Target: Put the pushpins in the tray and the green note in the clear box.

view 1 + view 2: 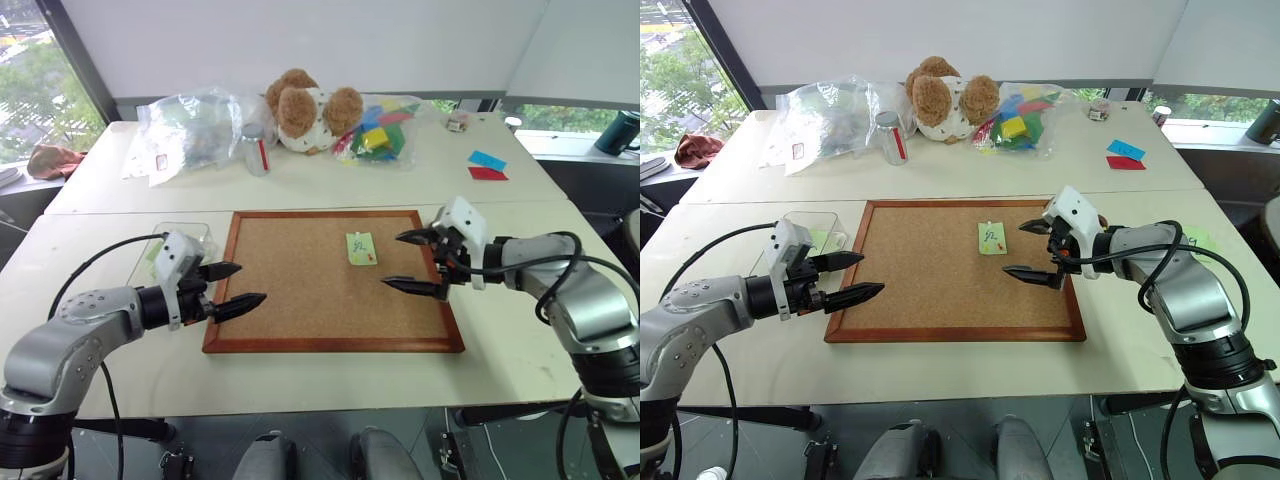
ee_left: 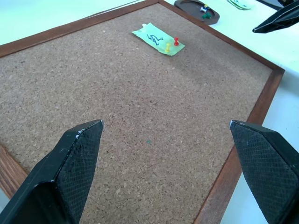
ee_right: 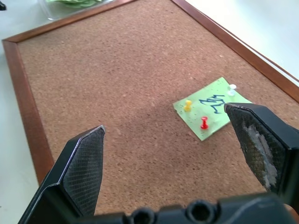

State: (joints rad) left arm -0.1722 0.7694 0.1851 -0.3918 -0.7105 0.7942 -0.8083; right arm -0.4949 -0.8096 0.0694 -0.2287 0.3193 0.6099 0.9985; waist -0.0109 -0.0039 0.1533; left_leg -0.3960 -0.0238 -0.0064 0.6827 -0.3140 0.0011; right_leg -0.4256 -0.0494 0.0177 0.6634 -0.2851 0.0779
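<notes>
Both hands are spread wide and hold nothing. Left hand [image 1: 232, 288] hovers over the near-left corner of the cork board [image 1: 300, 290], its fingers pointing inward across the frame. Right hand [image 1: 415, 262] hovers over the board's right side, fingers pointing inward toward the note [image 1: 361, 248].

That green note lies flat on the board's far-right part, with dark scribble on it. Pins stand in it: a red pin [image 3: 204, 123] and a yellow pin [image 3: 188, 105] near one edge, and a white pin [image 3: 231, 88] at a corner. From the right wrist, the note lies just ahead of the right hand, close to one fingertip.

A brown tray [image 2: 198, 9] sits on the bench just off the board's right edge, with a few small pins in it. A clear box [image 1: 818, 233] stands on the bench off the board's far-left corner, behind the left hand, with something green inside.

On the far bench lie plastic bags [image 1: 190, 130], a plush toy [image 1: 305, 110], coloured blocks [image 1: 380, 130], and blue and red paper [image 1: 487, 166].
</notes>
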